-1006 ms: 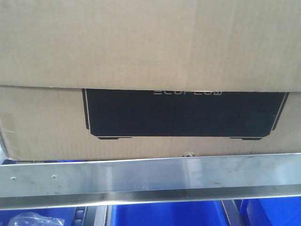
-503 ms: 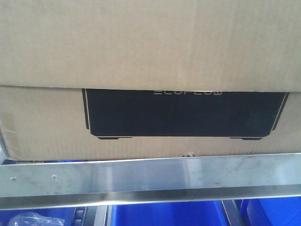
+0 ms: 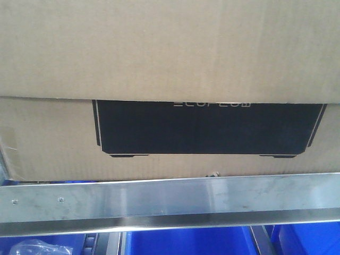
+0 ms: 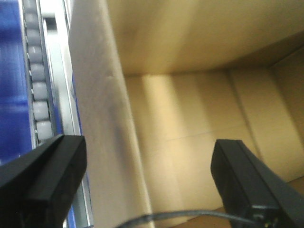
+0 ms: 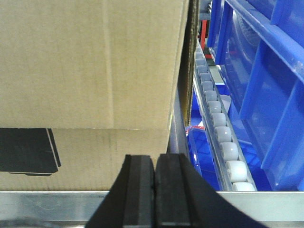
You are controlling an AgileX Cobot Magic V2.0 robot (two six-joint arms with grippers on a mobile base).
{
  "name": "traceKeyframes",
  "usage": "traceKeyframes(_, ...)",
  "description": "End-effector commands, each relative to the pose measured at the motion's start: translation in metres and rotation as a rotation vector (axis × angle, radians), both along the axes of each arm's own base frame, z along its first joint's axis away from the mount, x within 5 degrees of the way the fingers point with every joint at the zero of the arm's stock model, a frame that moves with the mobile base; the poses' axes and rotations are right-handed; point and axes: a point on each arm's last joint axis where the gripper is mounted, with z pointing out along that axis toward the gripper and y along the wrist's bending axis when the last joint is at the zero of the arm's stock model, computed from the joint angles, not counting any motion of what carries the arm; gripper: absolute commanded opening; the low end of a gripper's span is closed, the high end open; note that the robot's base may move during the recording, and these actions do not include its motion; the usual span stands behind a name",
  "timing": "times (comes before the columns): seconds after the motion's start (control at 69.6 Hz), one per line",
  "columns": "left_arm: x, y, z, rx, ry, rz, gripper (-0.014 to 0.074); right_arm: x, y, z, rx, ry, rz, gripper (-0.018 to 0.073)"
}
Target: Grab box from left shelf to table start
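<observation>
The brown cardboard box [image 3: 170,53] fills the front view, its black printed panel [image 3: 207,127] showing under a folded flap. It sits on the shelf behind the steel front rail [image 3: 170,199]. My left gripper [image 4: 149,175] is open and straddles the box's left wall [image 4: 99,118], with one finger [image 4: 42,180] outside and the other finger [image 4: 251,185] inside the open box [image 4: 190,118]. My right gripper [image 5: 155,190] is shut on nothing, in front of the box's [image 5: 85,61] lower right corner, just above the rail [image 5: 47,209]. The table is out of view.
Blue plastic bins [image 3: 186,241] stand under the rail, one holding a clear bag [image 3: 32,247]. A roller track [image 5: 223,137] and more blue bins [image 5: 266,95] run along the box's right side. Another roller track [image 4: 40,95] lies left of the box.
</observation>
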Motion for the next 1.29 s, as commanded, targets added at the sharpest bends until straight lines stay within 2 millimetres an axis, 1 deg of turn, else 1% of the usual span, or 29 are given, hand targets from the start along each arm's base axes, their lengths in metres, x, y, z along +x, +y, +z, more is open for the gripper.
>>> traceKeyframes(0.0, 0.009, -0.004, 0.018, -0.044, -0.087, 0.006, 0.0443, -0.002, -0.001, 0.015, -0.004, -0.123, -0.006, 0.0056)
traceKeyframes(0.115, 0.027, -0.009, 0.018, -0.041, -0.076, 0.006, 0.0443, -0.002, -0.001, 0.015, -0.004, -0.123, -0.006, 0.0056)
traceKeyframes(0.23, 0.038, -0.012, 0.021, -0.046, -0.077, 0.008, 0.0442, -0.002, -0.001, 0.015, -0.004, -0.123, -0.006, 0.0056)
traceKeyframes(0.374, 0.047, -0.014, 0.020, -0.043, -0.066, 0.006, 0.0441, -0.002, -0.001, 0.016, -0.004, -0.128, -0.006, 0.0056)
traceKeyframes(0.503, 0.049, -0.015, 0.018, -0.040, -0.062, 0.006, 0.0440, -0.002, -0.001, 0.017, -0.003, -0.147, -0.007, 0.0056)
traceKeyframes(0.546, 0.050, -0.014, 0.018, -0.032, -0.064, 0.008, 0.0437, -0.002, -0.001, 0.021, -0.001, -0.181, -0.008, 0.0056)
traceKeyframes(0.589, 0.050, -0.014, 0.018, -0.025, -0.066, 0.009, 0.0422, -0.002, -0.001, 0.023, -0.001, -0.204, -0.009, 0.0056)
traceKeyframes(0.704, 0.050, -0.012, 0.017, 0.003, -0.071, 0.013, 0.0340, -0.004, -0.001, 0.032, 0.003, -0.267, -0.011, 0.0056)
traceKeyframes(0.79, 0.050, -0.012, 0.017, 0.008, -0.067, 0.012, 0.0308, -0.008, -0.001, 0.047, 0.005, -0.312, -0.011, 0.0056)
traceKeyframes(0.833, 0.050, -0.012, 0.017, 0.008, -0.067, 0.012, 0.0304, -0.010, -0.001, 0.054, 0.006, -0.330, -0.011, 0.0056)
traceKeyframes(0.905, 0.050, -0.012, 0.017, 0.009, -0.066, 0.011, 0.0303, -0.015, -0.001, 0.072, 0.008, -0.360, -0.010, 0.0056)
traceKeyframes(1.006, 0.050, -0.012, 0.016, 0.010, -0.061, 0.010, 0.0303, -0.026, -0.001, 0.104, 0.008, -0.361, -0.005, 0.0056)
traceKeyframes(1.063, 0.049, -0.012, 0.016, 0.010, -0.055, 0.009, 0.0303, -0.029, -0.001, 0.122, 0.005, -0.315, -0.002, 0.0056)
traceKeyframes(1.078, 0.049, -0.012, 0.016, 0.012, -0.053, 0.008, 0.0303, -0.031, -0.001, 0.130, 0.005, -0.316, -0.001, 0.0057)
traceKeyframes(1.178, 0.049, -0.012, 0.016, 0.013, -0.051, 0.007, 0.0303, -0.028, -0.001, 0.161, 0.000, -0.236, 0.004, 0.0059)
traceKeyframes(1.236, 0.049, -0.012, 0.016, 0.013, -0.051, 0.007, 0.0303, -0.020, 0.000, 0.178, -0.004, -0.174, 0.006, 0.0059)
traceKeyframes(1.25, 0.049, -0.012, 0.016, 0.013, -0.051, 0.007, 0.0303, -0.019, 0.000, 0.185, -0.004, -0.172, 0.006, 0.0059)
traceKeyframes(1.279, 0.049, -0.012, 0.016, 0.013, -0.051, 0.007, 0.0303, -0.012, 0.000, 0.190, -0.005, -0.145, 0.007, 0.0059)
